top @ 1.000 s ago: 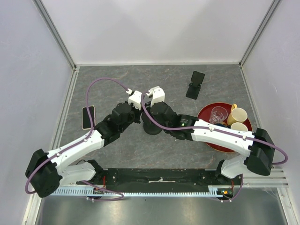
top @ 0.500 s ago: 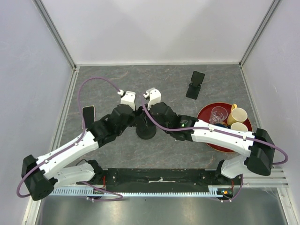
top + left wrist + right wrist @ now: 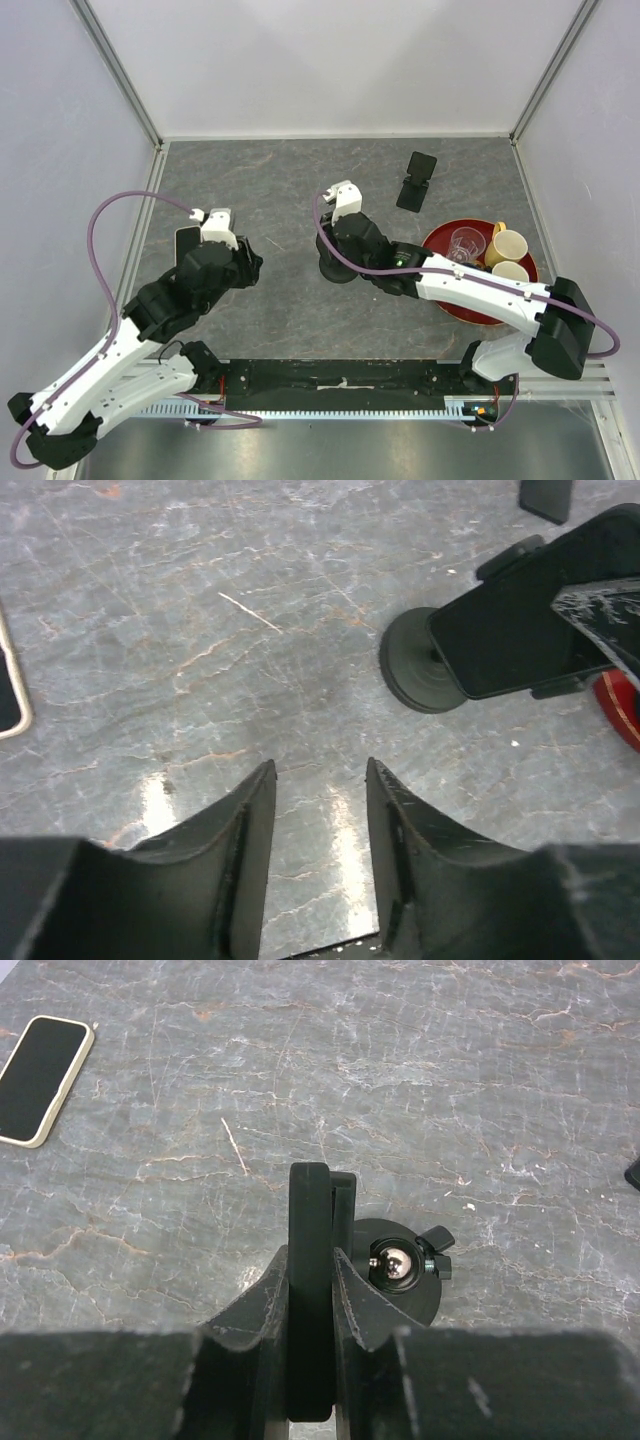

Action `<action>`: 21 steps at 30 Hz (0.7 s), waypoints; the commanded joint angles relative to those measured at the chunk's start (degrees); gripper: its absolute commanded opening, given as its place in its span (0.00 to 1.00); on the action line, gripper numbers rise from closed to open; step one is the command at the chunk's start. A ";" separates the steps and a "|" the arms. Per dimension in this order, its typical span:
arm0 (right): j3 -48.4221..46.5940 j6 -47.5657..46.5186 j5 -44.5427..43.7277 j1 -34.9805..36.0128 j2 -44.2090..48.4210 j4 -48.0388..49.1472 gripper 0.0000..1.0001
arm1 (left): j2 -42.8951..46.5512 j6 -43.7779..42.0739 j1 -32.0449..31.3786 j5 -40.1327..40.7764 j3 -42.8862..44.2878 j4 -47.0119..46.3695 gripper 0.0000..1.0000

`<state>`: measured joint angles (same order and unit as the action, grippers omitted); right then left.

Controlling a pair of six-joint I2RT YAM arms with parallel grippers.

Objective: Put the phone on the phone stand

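Note:
A black phone (image 3: 310, 1290) stands on edge between the fingers of my right gripper (image 3: 311, 1260), which is shut on it. The phone leans against the cradle of the phone stand (image 3: 402, 1270), a black round base with a shiny ball joint. In the left wrist view the same phone (image 3: 530, 620) sits tilted over the stand's base (image 3: 415, 675). From above, the stand (image 3: 335, 272) lies under my right gripper (image 3: 335, 252). My left gripper (image 3: 318, 770) is open and empty, well to the left of the stand, also seen from above (image 3: 250, 262).
A second phone in a cream case (image 3: 40, 1078) lies flat at the left (image 3: 186, 238). Another black stand, empty, is at the back. A red tray (image 3: 478, 222) at the right holds two cream cups (image 3: 508, 245) and a glass (image 3: 465, 243).
My left gripper has opened and drawn back to the left, away from the stand. The right gripper stays shut on the phone; the stand has shifted slightly.

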<state>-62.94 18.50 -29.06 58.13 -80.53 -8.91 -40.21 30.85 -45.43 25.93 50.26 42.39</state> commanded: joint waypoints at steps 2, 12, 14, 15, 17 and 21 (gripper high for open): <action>2.47 -2.42 2.78 0.06 2.48 -5.15 0.00 | 5.57 -1.75 -0.01 -7.55 -1.65 -5.55 0.55; -0.17 -5.92 5.24 -0.56 7.05 -13.50 0.54 | -3.02 -8.26 0.87 -25.38 -2.01 -16.19 0.62; 0.18 -6.90 7.86 -1.78 8.63 -13.33 0.55 | -4.79 -9.31 1.39 -28.02 -1.92 -18.65 0.63; 0.36 -7.25 9.10 -2.66 8.99 -13.16 0.55 | -6.62 -9.67 2.27 -31.09 -1.83 -19.53 0.64; 0.45 -7.78 10.95 -5.81 9.60 -13.33 0.54 | -8.39 -10.11 4.02 -35.05 -1.57 -22.16 0.64; 0.80 -9.62 15.26 -9.96 10.66 -14.12 0.53 | -12.95 -8.27 14.45 -51.71 -2.09 -27.44 0.64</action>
<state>-62.11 11.81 -16.84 51.77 -71.83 -22.04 -50.48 23.86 -38.92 -7.90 48.01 24.10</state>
